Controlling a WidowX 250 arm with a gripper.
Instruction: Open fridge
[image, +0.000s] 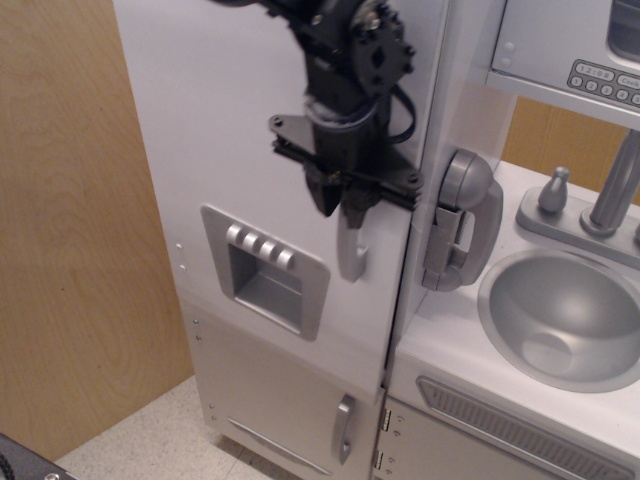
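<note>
The fridge (250, 150) fills the left and middle of the view, a tall silver-grey toy unit standing against a wooden wall panel (70, 230). Its large upper door (220, 120) appears slightly ajar on the handle side, with a dark gap showing along its right edge, so the opening looks begun but far from done. To the right sits the grey counter with a sink basin (565, 315), and a toy phone (462, 220) hangs on the side panel just beside the door edge. Lower on the door is the recessed dispenser panel (265, 270); below that, the small lower door carries a short handle (344, 428).

The gripper (343, 195) is clenched around the upper part of the vertical grey door handle (350, 250), its black fingers pressed in from both sides.

The chief risk, as I judge it, is the smooth, narrow handle slipping out of the grip if the arm pulls straight rather than following the door's arc. A pull that is too hard could also tip or drag the light toy unit, and the wrist may brush the phone as the door swings.
</note>
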